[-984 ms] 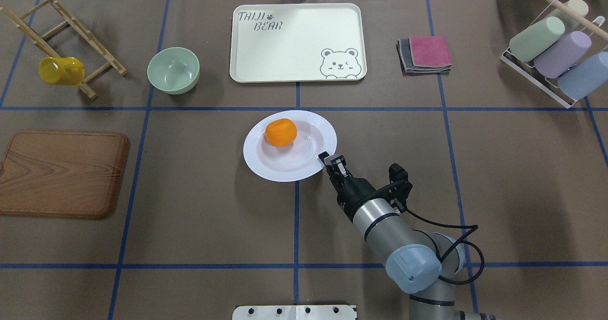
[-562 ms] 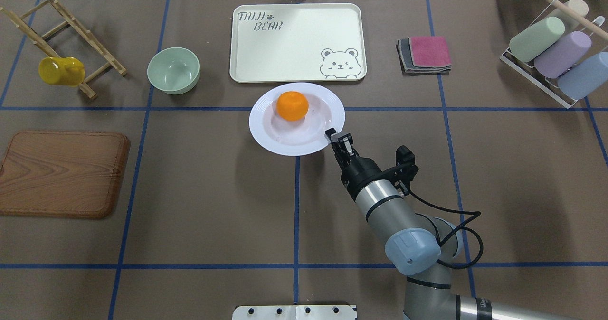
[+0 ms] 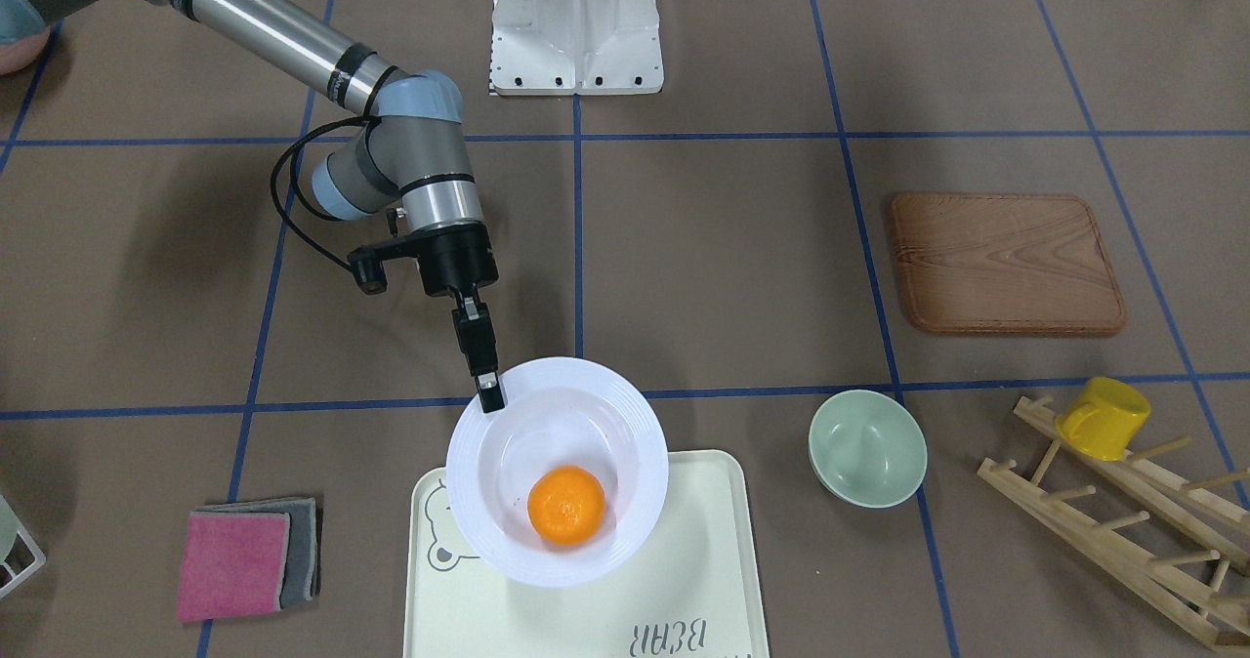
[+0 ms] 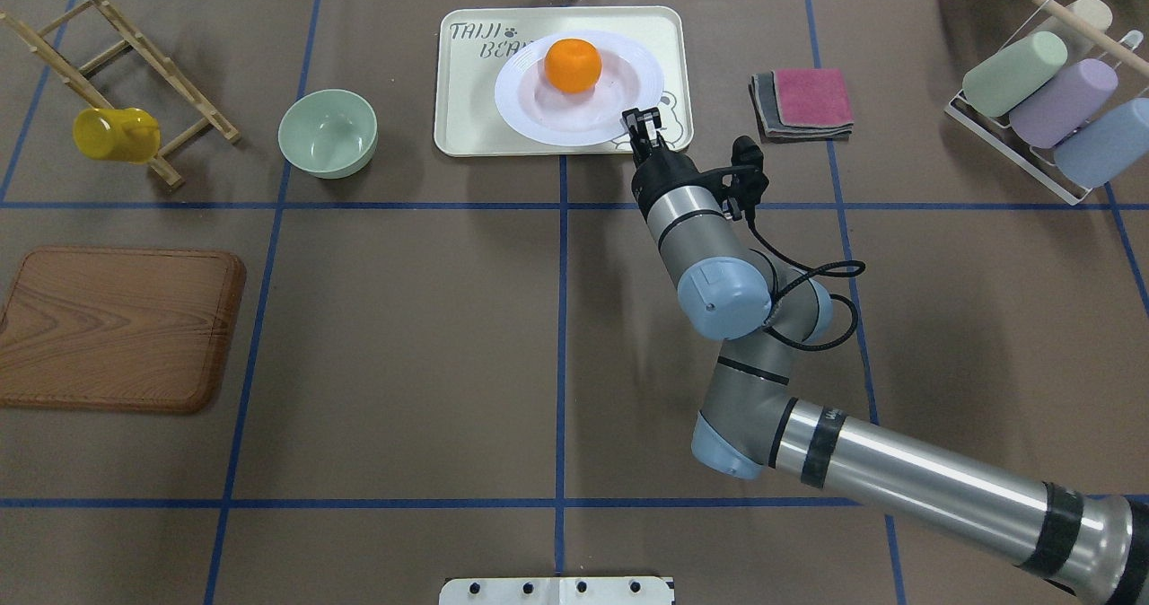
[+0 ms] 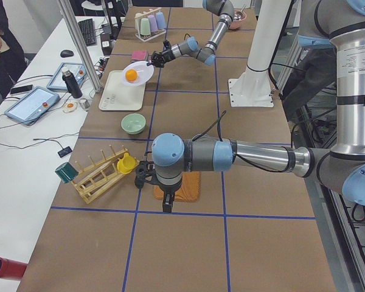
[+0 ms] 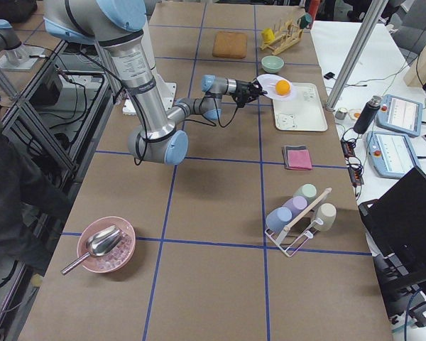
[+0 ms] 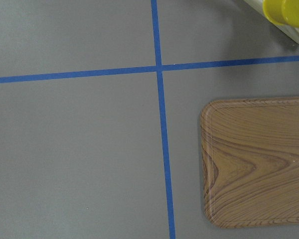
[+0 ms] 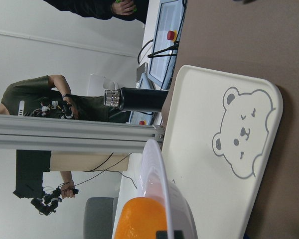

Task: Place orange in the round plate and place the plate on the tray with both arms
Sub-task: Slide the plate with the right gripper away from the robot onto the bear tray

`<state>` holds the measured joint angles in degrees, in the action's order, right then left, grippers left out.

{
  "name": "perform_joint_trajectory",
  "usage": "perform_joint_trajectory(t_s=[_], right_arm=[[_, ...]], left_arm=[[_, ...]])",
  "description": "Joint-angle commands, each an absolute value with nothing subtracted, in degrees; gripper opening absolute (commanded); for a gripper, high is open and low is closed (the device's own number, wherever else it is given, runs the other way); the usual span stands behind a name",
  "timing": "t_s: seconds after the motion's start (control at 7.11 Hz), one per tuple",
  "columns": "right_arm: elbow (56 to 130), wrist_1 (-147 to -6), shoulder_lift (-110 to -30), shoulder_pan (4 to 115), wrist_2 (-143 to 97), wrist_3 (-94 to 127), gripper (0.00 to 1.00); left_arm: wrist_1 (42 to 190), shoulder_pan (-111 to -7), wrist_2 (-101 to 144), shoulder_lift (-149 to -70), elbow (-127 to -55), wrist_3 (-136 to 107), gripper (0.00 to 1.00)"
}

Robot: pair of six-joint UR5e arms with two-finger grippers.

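Note:
The orange [image 4: 573, 65] lies in the sunken centre of the round plate [image 4: 516, 93], toward its far side. My right gripper [image 4: 639, 120] is shut on the plate's near right rim and holds it over the tray [image 4: 467, 111], covering part of the bear drawing. From across the table, the gripper [image 3: 488, 394] pinches the rim of the plate [image 3: 469, 482] with the orange [image 3: 566, 507] inside, above the tray [image 3: 703, 560]. The right wrist view shows the plate [image 8: 157, 169] edge-on above the tray [image 8: 204, 139]. My left gripper [image 5: 165, 204] hangs by the wooden board; I cannot tell its state.
A pale-green bowl [image 4: 328, 132] stands left of the tray and folded cloths [image 4: 808, 102] lie to its right. A wooden rack with a yellow mug [image 4: 115, 134] is far left, a cup rack [image 4: 1050, 107] far right, and a wooden board [image 4: 117, 327] lies near left.
My right arm has stretched forward, carrying the plate with the orange from the table's middle to over the tray. The orange stayed in the plate.

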<state>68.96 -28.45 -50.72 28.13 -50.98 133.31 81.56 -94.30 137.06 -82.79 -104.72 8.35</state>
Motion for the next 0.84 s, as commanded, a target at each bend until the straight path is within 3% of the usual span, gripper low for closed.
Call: perform_joint_trajectory(t_s=[0.0, 0.14, 0.56, 0.7], right_arm=[[56.8, -32.7, -42.1, 30.0, -51.4, 139.6, 0.00], [51.4, -32.9, -39.5, 30.2, -51.0, 143.4, 0.00], [49.5, -33.0, -38.8, 30.1, -50.2, 148.8, 0.04], [51.0, -33.1, -39.1, 30.1, -51.6, 147.3, 0.34]], left_arm=[[81.6, -94.3, 136.9, -82.7, -105.6, 8.3, 0.99], [81.5, -94.3, 136.9, -82.6, -106.0, 8.2, 0.99], [81.5, -94.3, 136.8, -82.4, -106.7, 8.3, 0.99], [81.6, -94.3, 136.8, -82.5, -106.9, 8.3, 0.99]])
